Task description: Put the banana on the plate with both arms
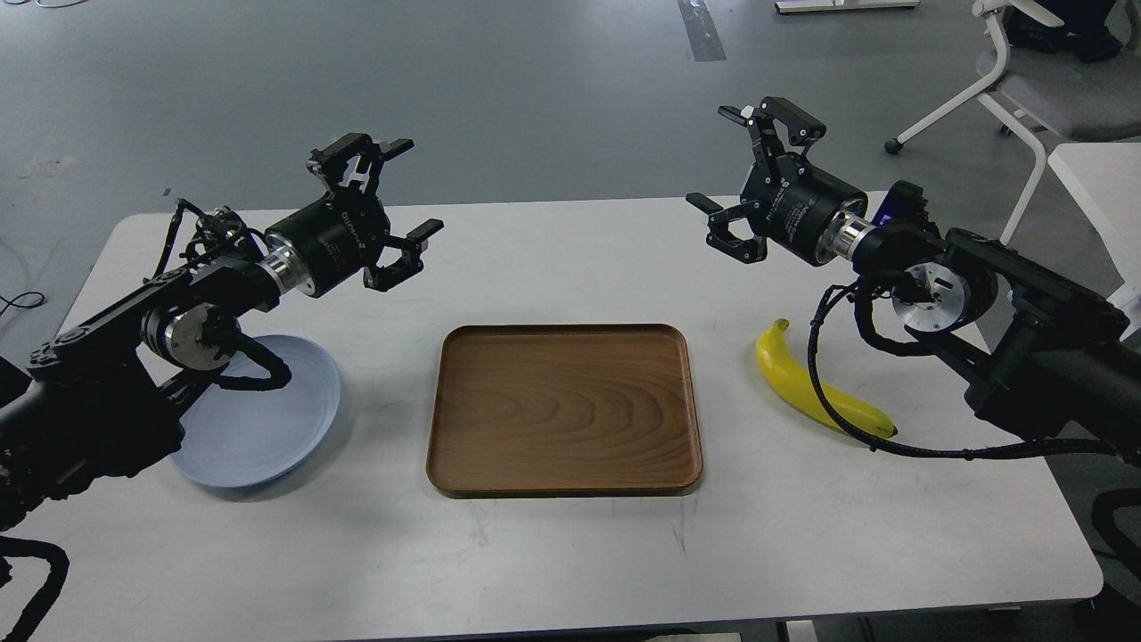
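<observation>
The yellow banana lies on the white table at the right, partly crossed by a black cable of my right arm. The pale blue-grey plate sits at the left, partly hidden under my left arm. My left gripper is open and empty, held above the table beyond the plate. My right gripper is open and empty, held above the table behind and to the left of the banana. Neither gripper touches anything.
A rectangular brown wooden tray lies between plate and banana. The white table ends near the bottom of the view. A white-framed chair and another white surface stand at the far right.
</observation>
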Controlling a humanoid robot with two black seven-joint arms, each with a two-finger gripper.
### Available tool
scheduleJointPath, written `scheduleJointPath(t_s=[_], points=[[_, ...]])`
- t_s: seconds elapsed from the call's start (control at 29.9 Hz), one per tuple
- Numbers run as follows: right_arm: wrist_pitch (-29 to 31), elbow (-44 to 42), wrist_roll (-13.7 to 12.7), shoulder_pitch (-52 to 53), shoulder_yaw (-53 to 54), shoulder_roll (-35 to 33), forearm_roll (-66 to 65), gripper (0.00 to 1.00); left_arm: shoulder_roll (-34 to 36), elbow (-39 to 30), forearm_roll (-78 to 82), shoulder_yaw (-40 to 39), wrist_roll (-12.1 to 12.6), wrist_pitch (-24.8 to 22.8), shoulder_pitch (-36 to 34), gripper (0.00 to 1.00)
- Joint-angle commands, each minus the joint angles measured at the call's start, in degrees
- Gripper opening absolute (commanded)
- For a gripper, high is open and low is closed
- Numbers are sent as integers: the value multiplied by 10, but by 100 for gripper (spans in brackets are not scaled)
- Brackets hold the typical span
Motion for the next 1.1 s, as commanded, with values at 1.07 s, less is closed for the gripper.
scheduleJointPath(t_s=[1.07], points=[[-5, 4, 0, 4, -9, -31, 0, 100, -1, -1, -15, -28, 2, -2, 1, 98]])
